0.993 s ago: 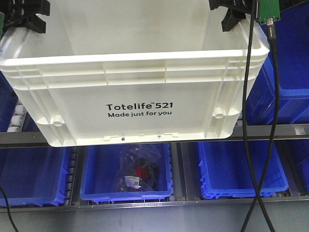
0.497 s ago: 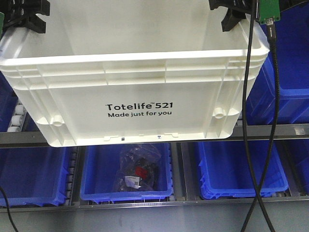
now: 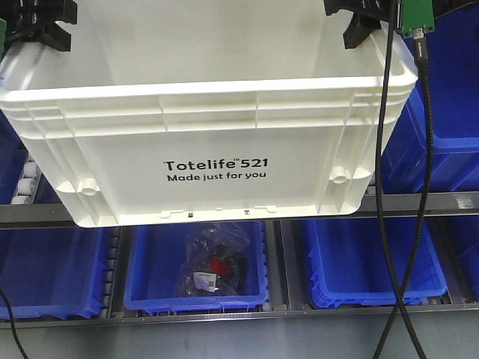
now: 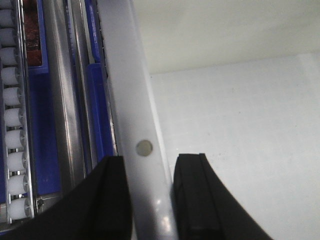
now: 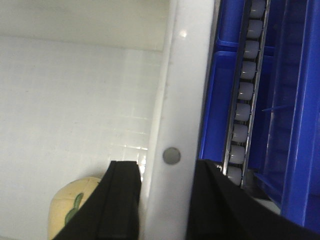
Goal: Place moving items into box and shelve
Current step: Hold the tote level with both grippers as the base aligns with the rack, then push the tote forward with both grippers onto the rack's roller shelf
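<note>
the box (image 3: 209, 142) hangs in front of the shelving, carried by both arms. the left gripper (image 4: 150, 200) has its fingers closed on the box's side rim, one finger outside the wall and one inside. the right gripper (image 5: 162, 205) clamps the opposite rim the same way.

just inside the inner finger of the right gripper, low in the box, sits the yellow item (image 5: 75, 207) with its green stripe, so at least one of the moving items looks loaded. the mauve-pink one does not show in any view; whether it is in the box i cannot tell.

judging by this, the packing part seems done or nearly so, and the shelving part is under way: the box is raised against the rack but not clearly resting on the roller track (image 5: 242, 95) that runs just outside the right gripper's outer finger. setting it down and letting go remain.

readable print on the front wall: "totelife 521" and below it "made just for you". blue bins (image 3: 374, 262) sit on the shelf below; one holds a clear bag (image 3: 213, 262) with a small label too tiny to read.
</note>
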`<state>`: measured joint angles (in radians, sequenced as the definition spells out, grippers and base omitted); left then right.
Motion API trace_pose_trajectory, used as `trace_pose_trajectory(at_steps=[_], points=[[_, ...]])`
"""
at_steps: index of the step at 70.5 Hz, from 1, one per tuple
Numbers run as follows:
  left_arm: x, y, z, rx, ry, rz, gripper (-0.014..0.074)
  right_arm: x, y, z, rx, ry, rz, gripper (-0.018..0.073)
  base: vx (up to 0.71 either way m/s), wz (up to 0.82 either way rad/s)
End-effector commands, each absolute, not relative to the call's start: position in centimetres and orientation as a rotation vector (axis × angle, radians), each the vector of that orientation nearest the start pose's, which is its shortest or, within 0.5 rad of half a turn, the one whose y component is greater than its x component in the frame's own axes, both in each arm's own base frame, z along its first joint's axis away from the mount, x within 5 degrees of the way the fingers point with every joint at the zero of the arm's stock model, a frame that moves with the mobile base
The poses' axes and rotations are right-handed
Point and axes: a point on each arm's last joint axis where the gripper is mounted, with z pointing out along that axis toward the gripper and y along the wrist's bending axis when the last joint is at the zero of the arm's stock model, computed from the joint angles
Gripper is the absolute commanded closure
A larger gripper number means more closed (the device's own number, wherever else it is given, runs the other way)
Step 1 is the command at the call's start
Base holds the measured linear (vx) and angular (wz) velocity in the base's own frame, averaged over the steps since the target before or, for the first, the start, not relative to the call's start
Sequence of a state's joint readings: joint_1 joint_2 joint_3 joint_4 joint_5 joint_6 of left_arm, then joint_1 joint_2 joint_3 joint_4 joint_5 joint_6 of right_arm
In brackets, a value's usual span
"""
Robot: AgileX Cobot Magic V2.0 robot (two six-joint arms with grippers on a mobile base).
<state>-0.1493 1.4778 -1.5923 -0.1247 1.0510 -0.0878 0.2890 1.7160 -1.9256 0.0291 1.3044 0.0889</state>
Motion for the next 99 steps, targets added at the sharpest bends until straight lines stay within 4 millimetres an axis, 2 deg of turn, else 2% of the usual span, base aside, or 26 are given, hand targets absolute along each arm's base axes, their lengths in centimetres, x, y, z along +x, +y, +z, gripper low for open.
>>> trace_pose_trajectory(at_steps=[1,16,40,60,80,99], points=[[30.0,-5.7,45.1,0.07,2.19,-0.29,0.0613,33.0,10.0,45.5,-0.245,2.382,0.22,0.0571,0.0,0.0],[30.7,-5.6,44.8,0.072,2.178,-0.262,0.0613,33.9,10.9,45.1,-0.241,2.353,0.317,0.0571,0.0,0.0],[34.2,-5.9,41.6,0.084,2.236,-0.213,0.0613,37.5,12.0,41.8,-0.236,2.369,0.325,0.0571,0.0,0.0],[36.8,-5.9,39.5,0.104,2.219,-0.133,0.0613,40.0,12.8,40.4,-0.206,2.281,0.359,0.057,0.0,0.0],[38.5,-5.9,39.2,0.113,2.113,-0.102,0.0613,41.8,13.9,39.2,-0.231,2.203,0.445,0.057,0.0,0.0],[40.0,-6.0,38.2,0.121,2.067,-0.085,0.0613,42.9,14.2,38.5,-0.259,2.155,0.432,0.057,0.0,0.0]])
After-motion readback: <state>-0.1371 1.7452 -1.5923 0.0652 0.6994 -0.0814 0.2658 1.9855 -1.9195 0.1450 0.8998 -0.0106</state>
